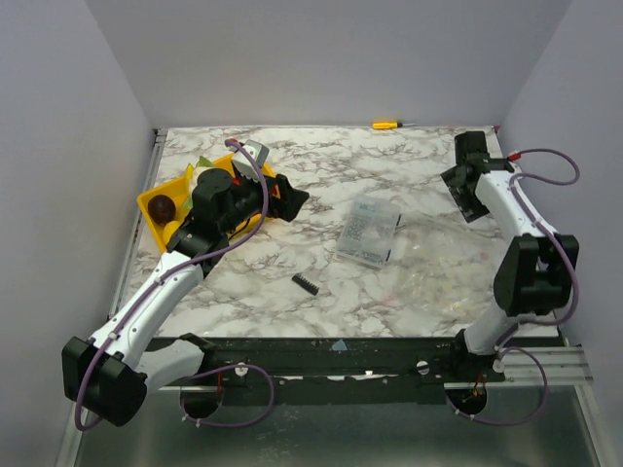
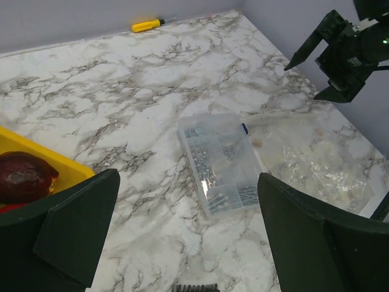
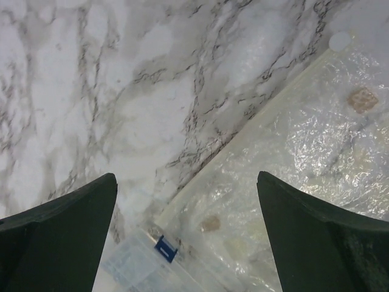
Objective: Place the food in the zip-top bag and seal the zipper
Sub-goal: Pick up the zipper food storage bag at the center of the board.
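The zip-top bag [image 1: 428, 261] lies flat and see-through on the marble, right of centre; it also shows in the left wrist view [image 2: 313, 159] and the right wrist view [image 3: 298, 158]. A pale strip along its edge [image 3: 255, 125] looks like the zipper. Food sits in the yellow tray [image 1: 152, 199]: a dark purple piece [image 1: 161, 207], seen dark red in the left wrist view [image 2: 23, 176]. Most other pieces are hidden under my left arm. My left gripper [image 1: 290, 199] [image 2: 188, 243] is open and empty beside the tray. My right gripper [image 1: 462, 195] [image 3: 188, 234] is open and empty above the bag's far corner.
A clear parts box [image 1: 370, 232] [image 2: 219, 161] lies at the centre, touching the bag's left edge; its blue latch [image 3: 164, 249] shows in the right wrist view. A small black spring [image 1: 306, 283] lies in front of the box. A yellow screwdriver [image 1: 386, 125] lies at the back wall.
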You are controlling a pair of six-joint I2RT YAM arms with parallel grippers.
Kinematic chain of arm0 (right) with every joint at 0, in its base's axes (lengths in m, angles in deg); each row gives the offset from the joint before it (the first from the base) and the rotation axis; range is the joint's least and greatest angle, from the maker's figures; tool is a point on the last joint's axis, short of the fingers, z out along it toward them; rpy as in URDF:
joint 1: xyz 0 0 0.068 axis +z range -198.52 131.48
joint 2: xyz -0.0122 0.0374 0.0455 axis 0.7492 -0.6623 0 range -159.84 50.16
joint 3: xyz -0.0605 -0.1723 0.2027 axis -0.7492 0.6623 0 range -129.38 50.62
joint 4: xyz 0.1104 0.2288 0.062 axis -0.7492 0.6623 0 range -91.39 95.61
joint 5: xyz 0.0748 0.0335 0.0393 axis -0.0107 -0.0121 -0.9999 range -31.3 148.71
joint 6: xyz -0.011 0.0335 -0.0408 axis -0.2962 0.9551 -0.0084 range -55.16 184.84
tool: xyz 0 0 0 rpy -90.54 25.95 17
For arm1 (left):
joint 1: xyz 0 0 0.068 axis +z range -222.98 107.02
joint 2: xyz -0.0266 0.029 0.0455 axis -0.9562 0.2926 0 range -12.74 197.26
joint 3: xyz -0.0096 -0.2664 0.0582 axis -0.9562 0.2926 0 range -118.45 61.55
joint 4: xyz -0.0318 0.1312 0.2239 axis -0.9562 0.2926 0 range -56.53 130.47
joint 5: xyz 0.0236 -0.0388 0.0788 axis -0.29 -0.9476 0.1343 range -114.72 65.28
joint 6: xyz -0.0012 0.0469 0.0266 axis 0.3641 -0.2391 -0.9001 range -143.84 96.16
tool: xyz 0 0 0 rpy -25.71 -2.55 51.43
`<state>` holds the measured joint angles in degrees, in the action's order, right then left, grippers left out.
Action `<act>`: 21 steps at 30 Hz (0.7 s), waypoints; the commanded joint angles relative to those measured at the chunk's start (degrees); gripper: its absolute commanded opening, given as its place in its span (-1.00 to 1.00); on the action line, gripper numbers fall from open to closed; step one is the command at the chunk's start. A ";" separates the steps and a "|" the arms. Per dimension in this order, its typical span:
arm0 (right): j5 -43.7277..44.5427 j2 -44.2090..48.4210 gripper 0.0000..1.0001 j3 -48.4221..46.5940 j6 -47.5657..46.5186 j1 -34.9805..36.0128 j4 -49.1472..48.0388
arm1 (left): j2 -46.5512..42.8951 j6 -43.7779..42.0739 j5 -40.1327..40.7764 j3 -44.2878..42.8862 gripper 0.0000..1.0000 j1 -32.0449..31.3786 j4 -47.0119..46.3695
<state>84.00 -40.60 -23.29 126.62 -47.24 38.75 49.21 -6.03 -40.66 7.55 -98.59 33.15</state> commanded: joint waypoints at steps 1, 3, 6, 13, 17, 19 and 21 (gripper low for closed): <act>9.16 -14.32 1.00 -13.04 15.70 0.13 26.63 | 0.10 1.00 -1.29 -1.83 0.97 -0.19 0.23; 9.28 -21.29 1.00 -18.70 17.22 0.13 31.39 | 0.12 1.26 -1.50 -1.98 0.97 -0.15 0.23; 9.32 -27.98 1.00 -23.88 17.78 0.15 34.07 | 0.22 1.36 -1.80 -2.01 0.97 -0.15 0.22; 7.43 -31.85 0.96 -23.60 19.14 0.20 32.48 | 0.69 1.53 -2.15 -2.25 0.97 -0.10 0.23; 7.34 -31.60 0.81 -21.87 20.14 0.20 31.26 | 0.98 1.87 -2.64 -2.34 0.97 -0.01 0.23; 7.66 -31.97 0.70 -21.63 21.12 0.16 31.78 | 1.17 1.97 -2.86 -2.43 0.97 -0.05 0.23; 7.51 -32.36 0.59 -21.48 21.49 0.22 31.77 | 1.32 2.06 -3.12 -2.59 0.97 -0.05 0.19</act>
<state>89.64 -72.51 -45.65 144.80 -47.11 68.65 50.02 -4.59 -41.78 7.53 -98.61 33.20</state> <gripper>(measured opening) 0.832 0.984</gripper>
